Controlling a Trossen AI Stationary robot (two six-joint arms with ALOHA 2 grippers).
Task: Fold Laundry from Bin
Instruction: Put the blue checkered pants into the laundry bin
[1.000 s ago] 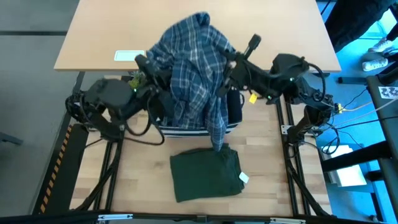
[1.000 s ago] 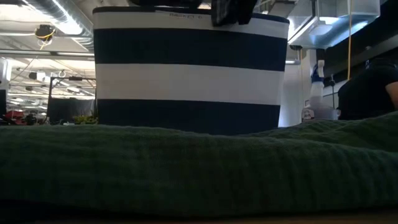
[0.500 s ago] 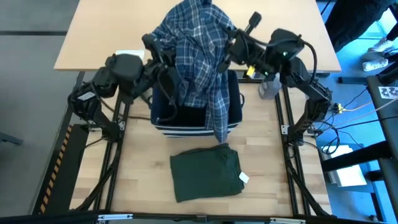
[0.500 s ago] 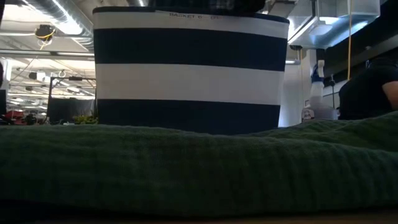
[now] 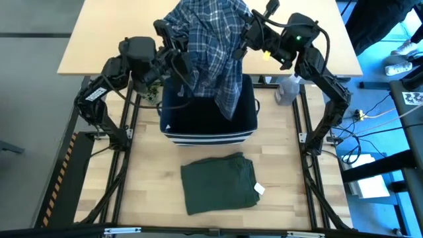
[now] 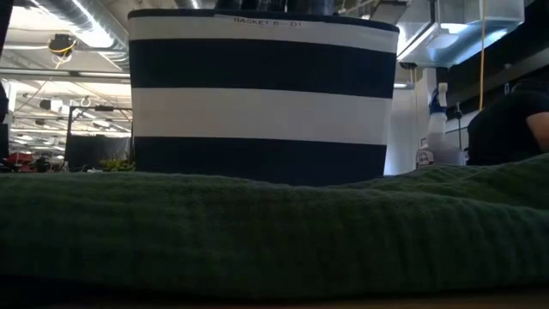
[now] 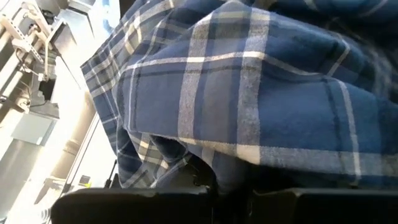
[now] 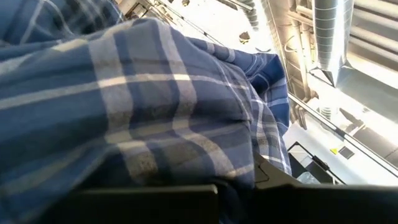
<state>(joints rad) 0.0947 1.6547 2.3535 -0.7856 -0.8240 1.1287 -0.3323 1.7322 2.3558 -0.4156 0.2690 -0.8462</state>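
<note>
Worktop [image 5: 145, 178] of pale wood fills the lower frame, a tan table above it and grey floor at left; a person sits at the right edge of the low view. Bin [image 5: 208, 122] stands at centre, an olive garment [image 5: 218, 184] folded below it. Plaid shirt [image 5: 211, 46] hangs lengthwise top to bottom, its tail in the bin. Left gripper [image 5: 173, 36] and right gripper [image 5: 250, 30], both raised at upper centre, are clamped on the shirt's sides.

Both arms are raised, left pincer [image 5: 173, 34] and right pincer [image 5: 250, 28] clamped shut, facing inward.
</note>
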